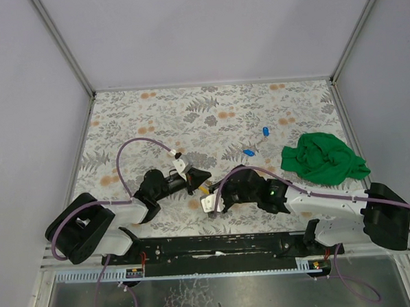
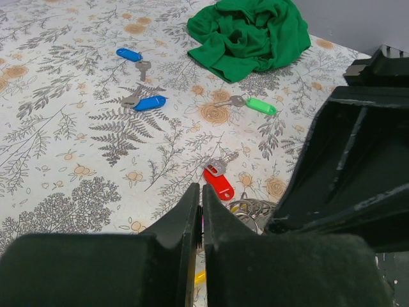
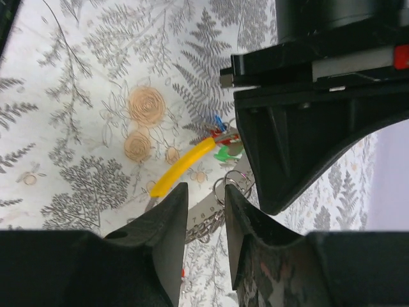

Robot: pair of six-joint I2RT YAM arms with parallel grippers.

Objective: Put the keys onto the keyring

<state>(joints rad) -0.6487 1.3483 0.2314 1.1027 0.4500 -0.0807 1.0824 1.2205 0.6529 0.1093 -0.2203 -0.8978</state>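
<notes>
The keyring (image 3: 229, 183) lies between my two grippers as silvery coils (image 2: 253, 208) with a chain, a numbered metal plate, a yellow tag (image 3: 182, 167) and small red, green and blue tags. My left gripper (image 2: 199, 195) is shut, with a thin dark piece of the keyring pinched between its jaws. My right gripper (image 3: 206, 199) is narrowly open, its fingers on either side of the plate and chain. A red-tagged key (image 2: 219, 181) lies just beyond the left fingertips. A green-tagged key (image 2: 255, 104) and two blue-tagged keys (image 2: 148, 102) (image 2: 130, 55) lie loose further out.
A crumpled green cloth (image 1: 322, 158) lies at the right of the flowered table (image 1: 155, 115). The two blue keys (image 1: 248, 153) (image 1: 265, 131) are left of it. The grippers (image 1: 196, 178) (image 1: 221, 194) nearly touch. Grey walls enclose the table.
</notes>
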